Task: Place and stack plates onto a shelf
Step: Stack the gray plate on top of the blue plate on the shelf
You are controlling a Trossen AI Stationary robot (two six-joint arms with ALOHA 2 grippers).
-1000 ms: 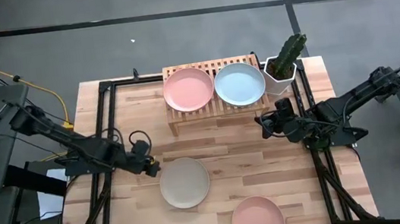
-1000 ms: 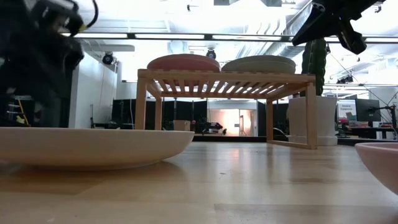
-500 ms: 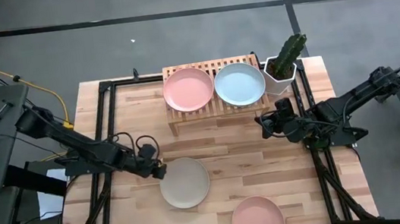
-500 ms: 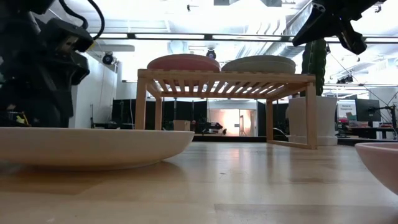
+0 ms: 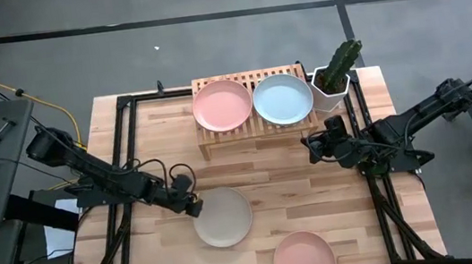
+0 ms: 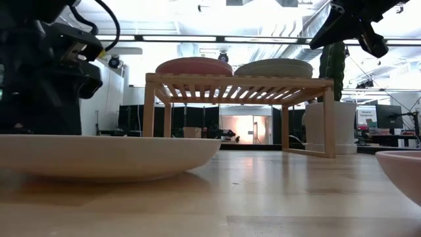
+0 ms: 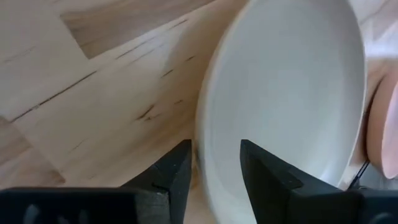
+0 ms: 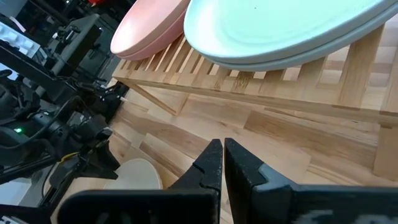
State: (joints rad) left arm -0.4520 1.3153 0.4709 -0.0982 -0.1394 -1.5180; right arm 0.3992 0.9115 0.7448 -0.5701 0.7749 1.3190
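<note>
Take the shelf (image 5: 253, 105) as your landmark: it stands at the far middle of the table (image 5: 299, 201), and two plates sit side by side on its slatted top, one (image 5: 222, 105) on the left half and one (image 5: 283, 99) on the right half. The potted cactus (image 5: 335, 76) stands just beside the shelf's right end. Nearer you than the shelf, a third plate (image 5: 223, 216) lies on the table below its left half, with your left hand (image 5: 193, 208) at that plate's left rim. A fourth plate (image 5: 304, 257) lies at the near edge, below the shelf's right half. Your right hand (image 5: 312, 148) hangs just in front of the shelf's right end.
</note>
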